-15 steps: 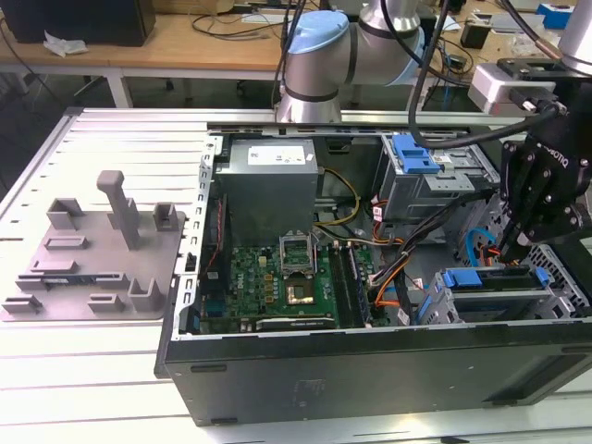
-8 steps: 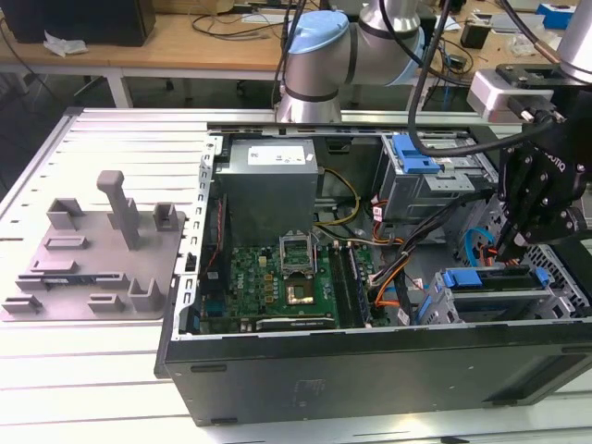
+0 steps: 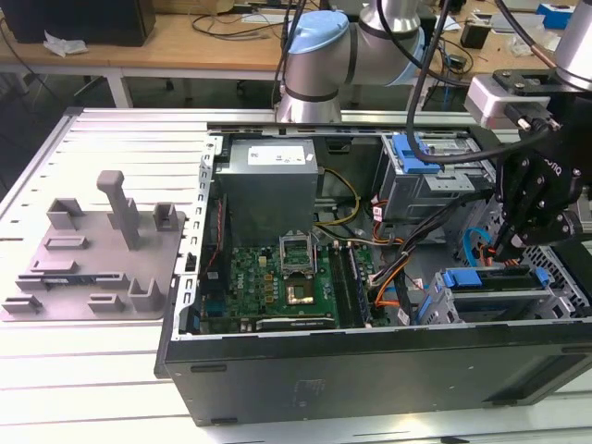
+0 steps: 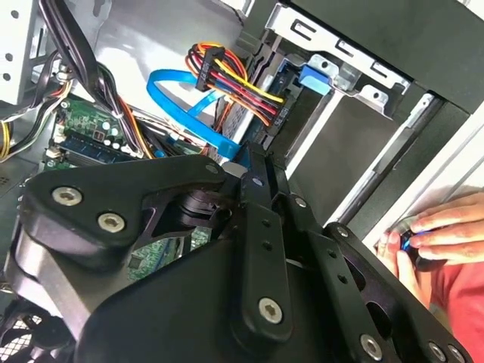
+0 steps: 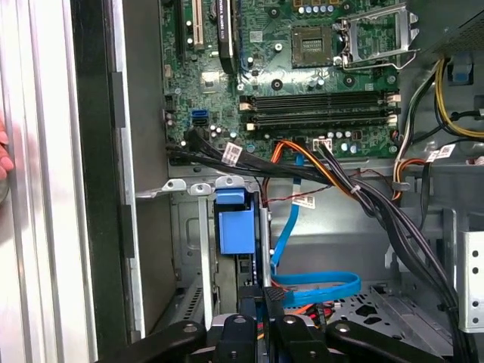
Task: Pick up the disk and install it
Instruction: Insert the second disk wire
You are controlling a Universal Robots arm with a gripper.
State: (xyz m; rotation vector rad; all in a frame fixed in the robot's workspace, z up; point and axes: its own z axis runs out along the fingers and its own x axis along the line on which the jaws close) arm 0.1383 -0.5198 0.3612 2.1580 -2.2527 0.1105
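The gripper (image 3: 514,242) hangs inside the open computer case (image 3: 277,370), at the exterior view's right, over the drive bay; its black fingers (image 5: 272,302) stand pressed close together in the first wrist view, with a black power connector between them. The disk (image 3: 495,282), framed in blue plastic, sits in the silver bay just below the gripper; in the first wrist view its blue bracket (image 5: 234,227) shows upright in the cage (image 5: 204,227). A blue ribbon cable (image 5: 318,283) loops beside the fingers; the motherboard (image 3: 277,282) lies near the case's middle. A grey fixture plate (image 3: 88,254) rests on the table, well apart; a person's hand (image 4: 431,238) touches the case edge in the second wrist view.
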